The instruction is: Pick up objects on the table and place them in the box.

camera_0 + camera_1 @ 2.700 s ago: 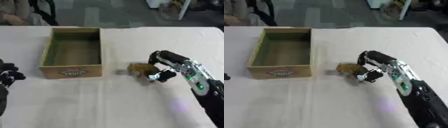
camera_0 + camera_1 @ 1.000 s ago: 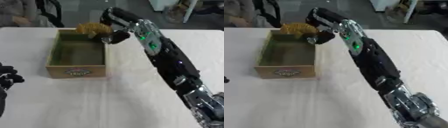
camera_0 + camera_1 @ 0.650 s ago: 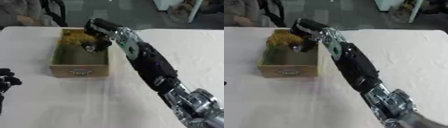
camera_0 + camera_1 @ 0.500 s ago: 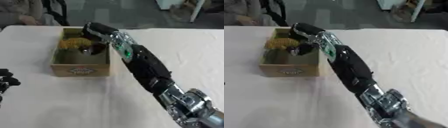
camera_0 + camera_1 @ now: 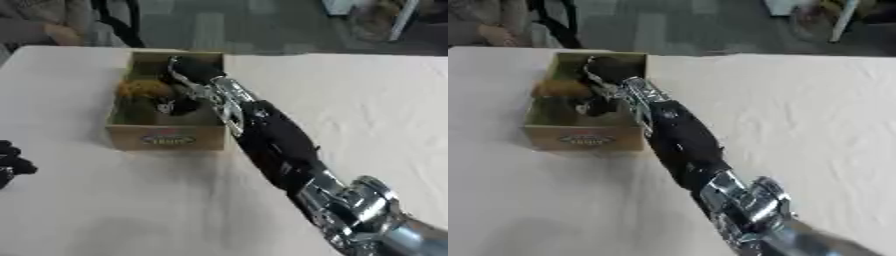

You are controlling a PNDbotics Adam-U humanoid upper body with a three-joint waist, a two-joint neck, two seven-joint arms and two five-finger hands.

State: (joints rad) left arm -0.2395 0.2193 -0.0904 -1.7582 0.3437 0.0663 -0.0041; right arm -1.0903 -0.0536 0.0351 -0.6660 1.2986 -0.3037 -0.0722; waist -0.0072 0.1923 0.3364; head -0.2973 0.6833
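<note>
The robot's right hand (image 5: 188, 80) reaches down into the wooden box (image 5: 166, 140) on the white counter (image 5: 367, 115), fingers curled on a tan object (image 5: 143, 89) held at the height of the box's left rim. Releasing well likely means spreading the fingers before lifting straight up, clear of the walls. The left hand (image 5: 10, 165) idles at the lower left, fingers curled.

Right hand now down inside the box with the brown object.

A few seconds ago the right hand (image 5: 186, 80) gripped the brown object (image 5: 143, 89) on the open table, to the right of the box (image 5: 164, 141). It then carried the object up above the box's far rim. Now the hand has lowered into the box, fingers curled beside the object, which is still held, its end over the box's left rim.
</note>
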